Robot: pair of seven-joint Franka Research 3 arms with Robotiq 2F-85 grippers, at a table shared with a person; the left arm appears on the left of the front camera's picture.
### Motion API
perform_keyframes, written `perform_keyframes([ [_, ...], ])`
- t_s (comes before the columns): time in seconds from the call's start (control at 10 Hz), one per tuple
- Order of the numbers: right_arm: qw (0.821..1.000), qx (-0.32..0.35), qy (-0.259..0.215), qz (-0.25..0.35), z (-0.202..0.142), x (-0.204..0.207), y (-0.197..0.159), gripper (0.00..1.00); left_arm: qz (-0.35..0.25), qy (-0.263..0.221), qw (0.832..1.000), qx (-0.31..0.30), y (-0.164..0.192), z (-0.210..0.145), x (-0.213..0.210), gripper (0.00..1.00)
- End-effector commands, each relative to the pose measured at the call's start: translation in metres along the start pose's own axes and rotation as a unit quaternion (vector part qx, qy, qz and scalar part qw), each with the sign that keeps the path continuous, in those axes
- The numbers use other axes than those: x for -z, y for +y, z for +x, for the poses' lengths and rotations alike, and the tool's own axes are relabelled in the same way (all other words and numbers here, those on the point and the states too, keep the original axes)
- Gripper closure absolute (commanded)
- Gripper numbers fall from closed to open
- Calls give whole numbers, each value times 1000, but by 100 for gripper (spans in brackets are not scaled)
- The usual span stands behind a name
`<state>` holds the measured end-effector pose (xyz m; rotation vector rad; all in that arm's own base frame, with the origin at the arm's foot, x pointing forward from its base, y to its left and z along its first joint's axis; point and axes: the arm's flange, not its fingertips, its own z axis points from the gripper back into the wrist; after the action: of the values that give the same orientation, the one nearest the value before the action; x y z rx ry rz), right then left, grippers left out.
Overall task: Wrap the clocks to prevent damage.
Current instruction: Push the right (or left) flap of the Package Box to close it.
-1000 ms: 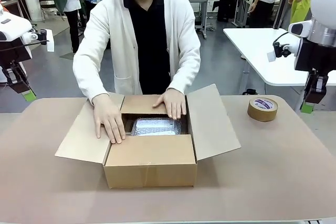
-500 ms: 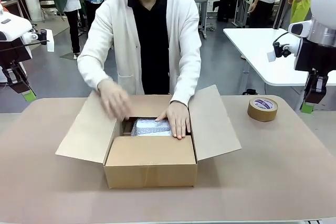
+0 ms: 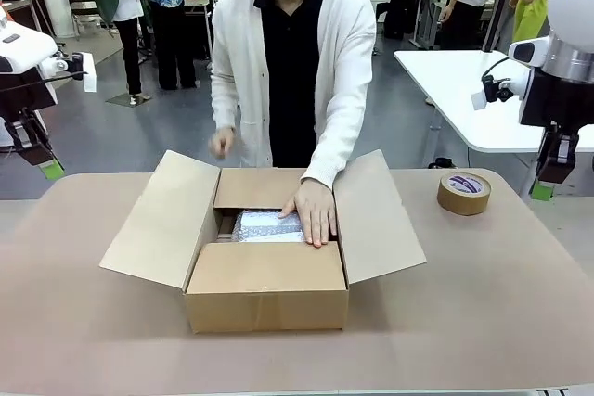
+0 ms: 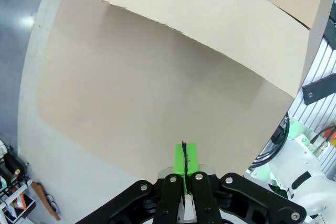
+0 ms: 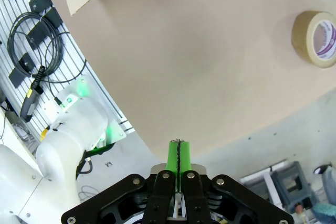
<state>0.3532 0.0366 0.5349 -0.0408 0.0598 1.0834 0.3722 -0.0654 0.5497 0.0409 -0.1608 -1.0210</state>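
So, front view: clocks (image 3: 266, 225), bubble-wrapped, lay inside open cardboard box (image 3: 267, 294); person's hand (image 3: 313, 210) pressed on them, likely seating them.
Left wrist view: left end effector (image 4: 184, 158) pressed together, empty, above bench (image 4: 131, 103).
Right wrist view: right end effector (image 5: 178, 156) pressed together, empty; tape roll (image 5: 315, 38) on bench, probably for sealing.

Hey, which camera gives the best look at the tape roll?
The front view: the tape roll lies whole and flat on the table, right of the cardboard box. The right wrist view catches it from above, cut off by the picture's edge.

Shiny bubble-wrapped clocks (image 3: 267, 225), matt cardboard box (image 3: 266, 296)
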Motion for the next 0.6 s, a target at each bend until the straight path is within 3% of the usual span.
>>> perform_keyframes([
  [0.0,1000,1,-4,4,-1,3,2,99,4,-4,1000,-5,0,1,1,100],
  [0.5,1000,1,-4,4,-1,3,2,99,0,0,1000,0,0,0,0,100],
])
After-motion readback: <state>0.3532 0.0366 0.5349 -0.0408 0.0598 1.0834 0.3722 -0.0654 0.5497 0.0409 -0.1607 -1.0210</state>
